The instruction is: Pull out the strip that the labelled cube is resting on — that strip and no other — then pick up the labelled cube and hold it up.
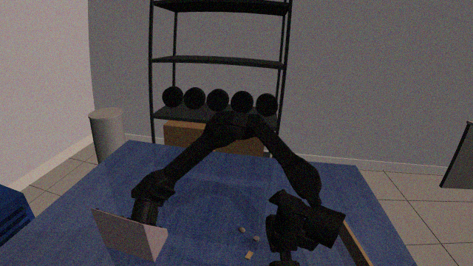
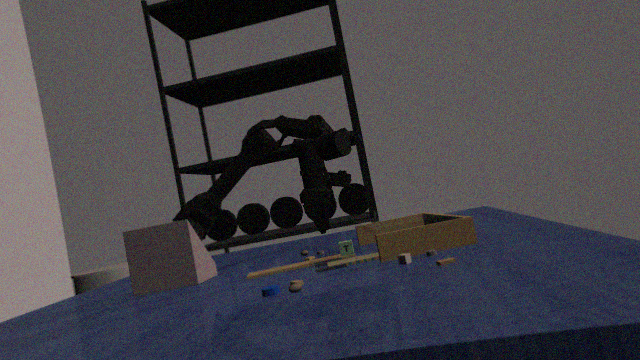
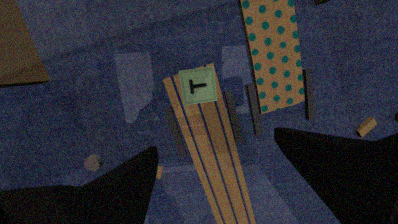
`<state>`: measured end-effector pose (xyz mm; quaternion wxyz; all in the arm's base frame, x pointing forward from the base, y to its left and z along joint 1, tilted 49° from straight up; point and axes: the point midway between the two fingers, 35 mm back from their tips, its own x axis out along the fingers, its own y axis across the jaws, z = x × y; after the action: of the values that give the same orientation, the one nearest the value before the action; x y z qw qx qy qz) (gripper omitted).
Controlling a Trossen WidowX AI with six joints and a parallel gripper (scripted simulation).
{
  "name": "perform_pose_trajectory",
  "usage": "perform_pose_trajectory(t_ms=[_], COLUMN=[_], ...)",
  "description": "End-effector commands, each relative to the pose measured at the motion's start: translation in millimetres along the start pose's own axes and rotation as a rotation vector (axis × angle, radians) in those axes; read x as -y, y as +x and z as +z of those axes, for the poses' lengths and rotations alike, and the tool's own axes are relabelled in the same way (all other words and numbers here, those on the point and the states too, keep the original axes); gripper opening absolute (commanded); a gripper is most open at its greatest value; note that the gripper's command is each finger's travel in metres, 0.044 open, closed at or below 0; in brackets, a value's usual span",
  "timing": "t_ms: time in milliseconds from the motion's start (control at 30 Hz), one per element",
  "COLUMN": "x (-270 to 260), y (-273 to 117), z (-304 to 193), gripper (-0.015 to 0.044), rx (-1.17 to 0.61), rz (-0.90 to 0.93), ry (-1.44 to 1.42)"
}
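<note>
The pale green cube marked T (image 2: 346, 248) (image 3: 191, 96) rests on the far end of the wooden strip with dark lengthwise stripes (image 2: 285, 270) (image 3: 215, 145). A second strip with teal dots (image 2: 355, 260) (image 3: 275, 51) lies beside it, to the right in the wrist view, and carries nothing that I see. Dark low rails flank both strips. My gripper (image 1: 284, 262) (image 2: 323, 231) (image 3: 216, 142) is wide open and empty, pointing down above the striped strip, with the cube ahead of the fingertips in the wrist view. The near end of the striped strip is out of the wrist view.
A wooden open box (image 1: 355, 241) (image 2: 425, 239) (image 3: 20, 45) stands close to the strips. A pale wedge-like block (image 1: 126, 236) (image 2: 160, 260) stands by the arm's base. Small things lie around: a blue disc (image 2: 270, 291), a round tan piece (image 2: 296, 286), a pale cube (image 2: 404, 259), a wooden block (image 2: 446, 261) (image 3: 366, 127).
</note>
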<state>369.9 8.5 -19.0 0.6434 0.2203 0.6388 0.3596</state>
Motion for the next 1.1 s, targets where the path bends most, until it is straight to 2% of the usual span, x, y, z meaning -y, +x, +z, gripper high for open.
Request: perform_pose_trajectory(t_ms=[0, 267, 500, 533, 1067], x=[-2.9, -7.6, -7.4, -7.4, -7.3], y=[0.5, 0.5, 9.2, 10.9, 37.1], z=[15.2, 39.5, 40.1, 40.2, 40.7], gripper=[0.0440, 0.0440, 0.0256, 0.0250, 0.0250], rx=[-0.002, -0.001, -0.001, -0.001, -0.001], rz=[0.006, 0.006, 0.006, 0.006, 0.006], ry=[0.004, 0.003, 0.003, 0.003, 0.003])
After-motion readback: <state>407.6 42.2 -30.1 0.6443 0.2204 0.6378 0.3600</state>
